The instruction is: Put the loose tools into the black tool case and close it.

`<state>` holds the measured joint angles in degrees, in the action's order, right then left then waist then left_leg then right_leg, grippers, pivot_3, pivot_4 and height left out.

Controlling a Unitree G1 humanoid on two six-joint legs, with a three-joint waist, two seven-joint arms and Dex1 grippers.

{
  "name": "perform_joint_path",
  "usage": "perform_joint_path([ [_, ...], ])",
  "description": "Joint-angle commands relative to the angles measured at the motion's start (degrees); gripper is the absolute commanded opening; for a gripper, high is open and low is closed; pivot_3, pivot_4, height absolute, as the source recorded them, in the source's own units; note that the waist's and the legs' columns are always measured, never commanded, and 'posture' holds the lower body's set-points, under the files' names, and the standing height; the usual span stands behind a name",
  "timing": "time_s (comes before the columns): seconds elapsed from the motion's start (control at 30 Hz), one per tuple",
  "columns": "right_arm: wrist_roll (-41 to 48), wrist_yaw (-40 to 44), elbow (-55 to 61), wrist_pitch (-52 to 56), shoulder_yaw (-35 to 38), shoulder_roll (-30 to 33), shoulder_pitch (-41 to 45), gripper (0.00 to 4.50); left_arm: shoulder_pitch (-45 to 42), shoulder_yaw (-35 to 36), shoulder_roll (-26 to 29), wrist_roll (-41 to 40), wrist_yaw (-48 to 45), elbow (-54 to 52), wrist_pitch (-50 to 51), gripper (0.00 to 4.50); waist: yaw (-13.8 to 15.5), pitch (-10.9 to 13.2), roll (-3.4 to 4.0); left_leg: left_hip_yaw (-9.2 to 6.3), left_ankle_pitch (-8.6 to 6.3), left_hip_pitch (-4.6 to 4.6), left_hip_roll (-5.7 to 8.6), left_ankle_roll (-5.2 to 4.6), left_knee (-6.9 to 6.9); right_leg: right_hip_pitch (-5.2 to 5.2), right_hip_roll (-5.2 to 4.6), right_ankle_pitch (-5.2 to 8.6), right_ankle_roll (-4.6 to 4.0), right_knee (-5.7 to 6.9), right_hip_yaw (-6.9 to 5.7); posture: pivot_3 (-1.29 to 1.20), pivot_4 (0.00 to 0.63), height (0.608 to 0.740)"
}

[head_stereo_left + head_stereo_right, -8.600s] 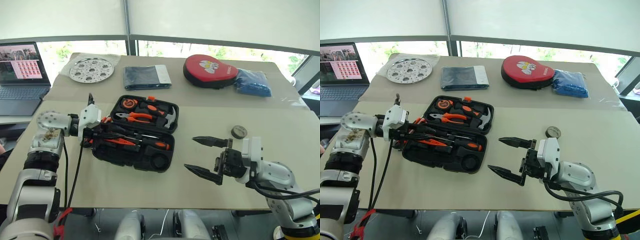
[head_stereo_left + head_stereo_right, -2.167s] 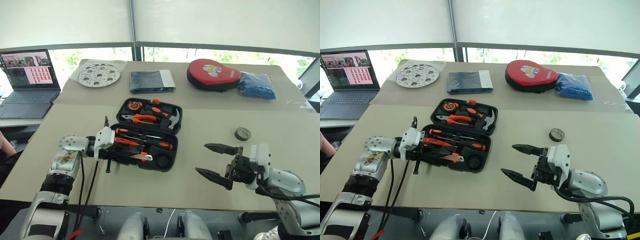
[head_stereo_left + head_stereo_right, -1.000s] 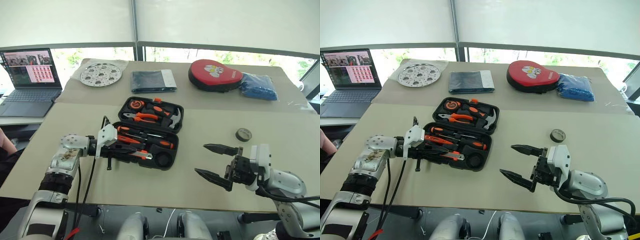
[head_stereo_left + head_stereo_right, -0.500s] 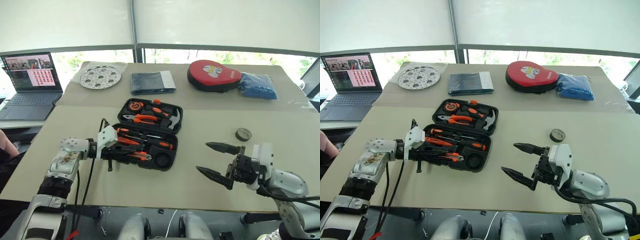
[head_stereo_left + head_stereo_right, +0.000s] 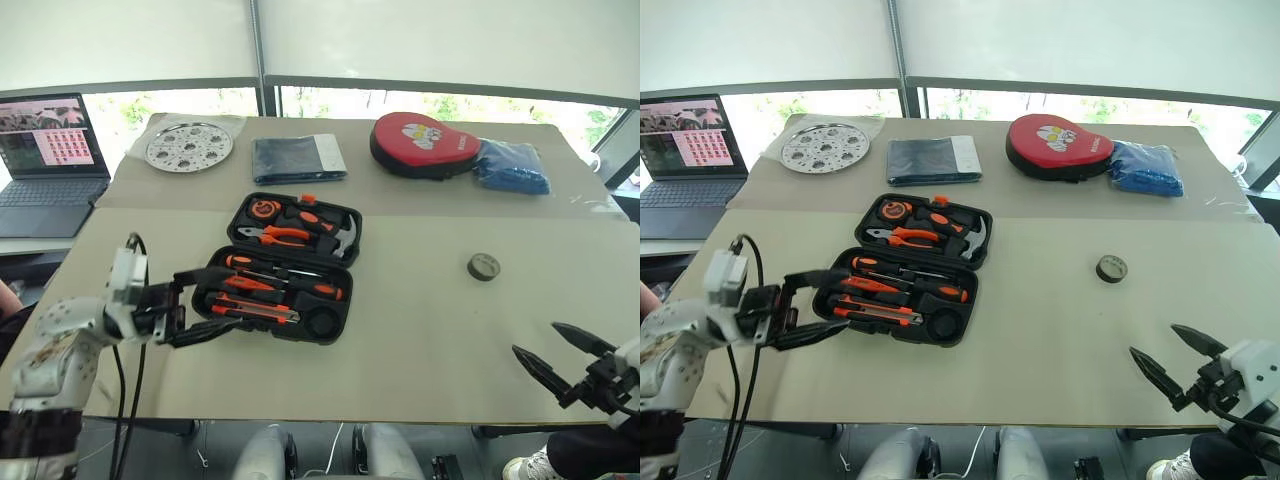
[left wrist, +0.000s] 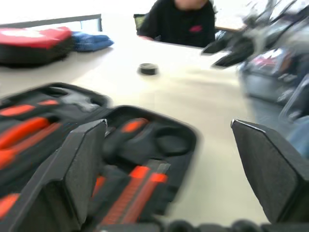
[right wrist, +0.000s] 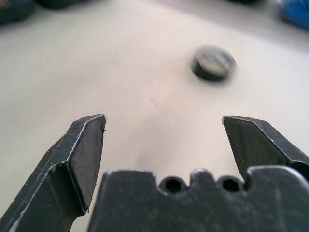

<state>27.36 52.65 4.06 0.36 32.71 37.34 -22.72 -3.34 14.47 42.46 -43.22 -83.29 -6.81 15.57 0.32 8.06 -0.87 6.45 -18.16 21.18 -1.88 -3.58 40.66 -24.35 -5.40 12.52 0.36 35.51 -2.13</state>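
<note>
Left eye view: the left gripper (image 5: 210, 300), spread empty, sits at centre-left beside the open black tool case (image 5: 285, 262); the right gripper (image 5: 567, 354), also spread, lower right; tape roll (image 5: 483, 266) centre-right on the bench (image 5: 420, 310).

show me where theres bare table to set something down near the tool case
Free: the wide patch between the black tool case and the small tape roll, running to the near edge by the right gripper. Crowded: the case's left end, where the left gripper is, and the far strip with the red pouch.
</note>
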Motion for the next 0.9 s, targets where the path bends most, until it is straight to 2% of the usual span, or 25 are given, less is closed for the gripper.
perform_joint_path([
  [0.03,-1.9,-0.1,-0.6,2.0,-1.5,6.1,7.0,4.5,-2.1,0.9,-1.9,-1.5,1.0,-1.6,-1.4,4.47,-0.1,0.1,0.12,0.03,0.04,-0.03,0.01,0.01,0.01,0.02,0.02,-0.05,-0.08,0.0,0.04,0.0,0.15,0.74],
  [0.13,-5.5,0.2,-4.8,7.3,-7.3,12.8,17.0,4.5,-4.2,-0.3,-3.2,-1.6,2.9,-2.2,0.2,4.47,-0.3,0.2,0.06,0.07,0.19,-0.07,0.03,0.05,0.03,0.03,0.1,-0.12,0.09,-0.01,0.1,0.0,0.15,0.74],
  [0.23,-11.8,1.2,-12.0,15.2,-17.7,18.7,30.2,4.5,-5.1,-1.9,-4.5,0.3,3.5,-1.8,-1.2,4.47,-0.6,0.2,0.05,0.08,0.25,-0.08,0.02,0.09,0.04,0.0,0.2,-0.29,-0.16,0.04,0.13,0.0,0.15,0.74],
  [0.4,-20.4,9.0,-26.9,14.7,-32.0,19.1,49.0,4.5,-6.5,-4.0,-5.6,1.9,6.6,-4.6,-0.9,4.47,-0.6,0.3,0.0,-0.01,0.3,0.04,0.01,0.18,-0.07,-0.09,0.34,-0.38,0.15,0.02,0.02,0.0,0.15,0.74],
  [0.47,-23.9,11.2,-32.7,12.0,-36.3,18.6,54.1,4.5,-6.1,-5.2,-5.5,3.4,6.3,-6.3,-2.5,4.47,-0.4,0.3,0.0,-0.02,0.35,0.18,0.05,0.28,-0.11,-0.18,0.28,-0.36,0.19,-0.03,-0.02,0.0,0.15,0.74],
  [0.6,-27.4,13.0,-39.8,8.5,-40.2,17.2,59.3,4.5,-5.6,-5.7,-6.6,4.2,7.9,-7.2,-3.7,4.47,-0.1,0.3,0.01,0.0,0.42,0.36,0.1,0.41,-0.26,-0.19,0.23,-0.38,0.33,-0.47,-0.1,0.0,0.15,0.74],
  [0.7,-29.2,14.2,-43.7,8.0,-41.9,15.8,61.7,3.74,-4.5,-5.5,-7.1,4.9,7.9,-6.4,-5.3,4.5,-0.3,0.3,0.01,0.02,0.39,0.58,0.13,0.37,-0.26,-0.23,0.18,-0.48,0.54,-0.55,-0.14,0.0,0.15,0.74],
  [0.9,-30.0,15.7,-48.0,4.7,-41.9,14.8,64.7,1.72,-3.0,-4.1,-7.6,5.0,7.4,-4.5,-9.0,4.5,-0.6,0.3,0.01,0.05,0.39,0.53,0.17,0.37,-0.22,-0.19,0.12,-0.53,0.63,-0.67,-0.14,0.0,0.15,0.74],
])
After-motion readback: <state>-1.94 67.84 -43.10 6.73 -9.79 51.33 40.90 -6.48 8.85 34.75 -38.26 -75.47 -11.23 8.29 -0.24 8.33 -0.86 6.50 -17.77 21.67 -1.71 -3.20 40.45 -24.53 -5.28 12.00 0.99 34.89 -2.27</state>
